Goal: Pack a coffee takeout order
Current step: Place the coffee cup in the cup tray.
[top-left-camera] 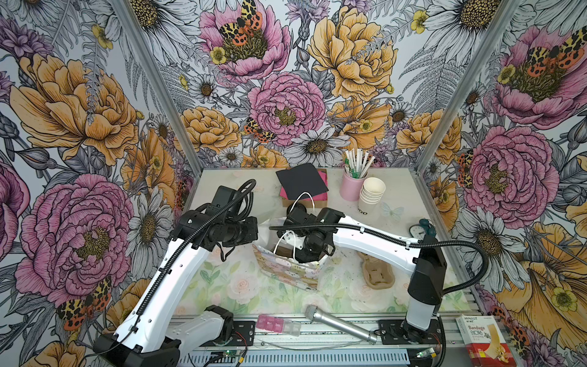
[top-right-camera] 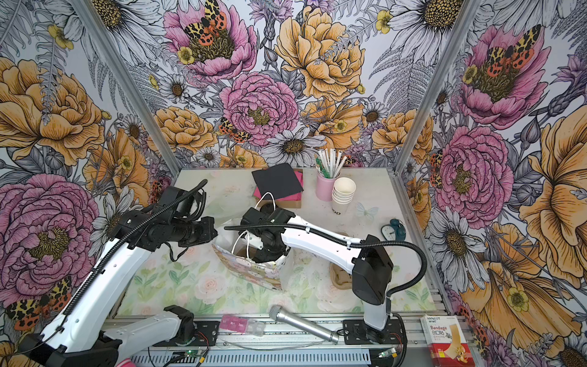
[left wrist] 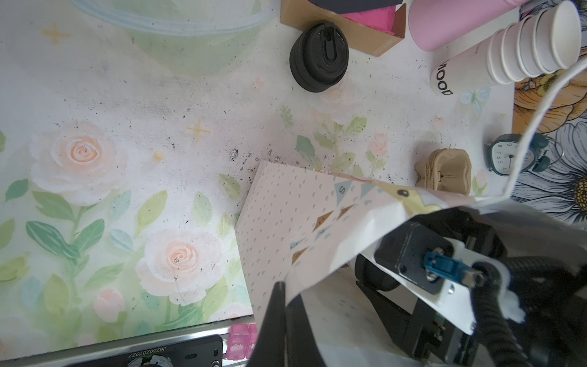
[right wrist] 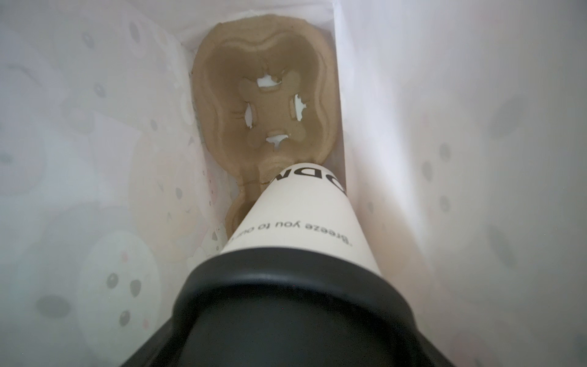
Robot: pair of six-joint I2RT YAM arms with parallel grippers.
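Bagging is the step in hand. Left fingers (left wrist: 281, 287) are pinched shut on the gift bag (left wrist: 276, 219) at its rim, holding it open. Inside, one cup (right wrist: 295, 216), its one lid (right wrist: 286, 286) on, touches one pulp carrier (right wrist: 273, 79); right fingers are hidden, so whether they grip I cannot tell. Next: seat it upright, let go, fetch the one black napkin (top-left-camera: 301, 181) from the desk (top-left-camera: 222, 286).

We see a white cup (right wrist: 295, 222) with black lettering and a brown tray (right wrist: 222, 79). The bag (left wrist: 276, 222) is pink, dotted grey; the napkin (top-left-camera: 301, 181) is black.
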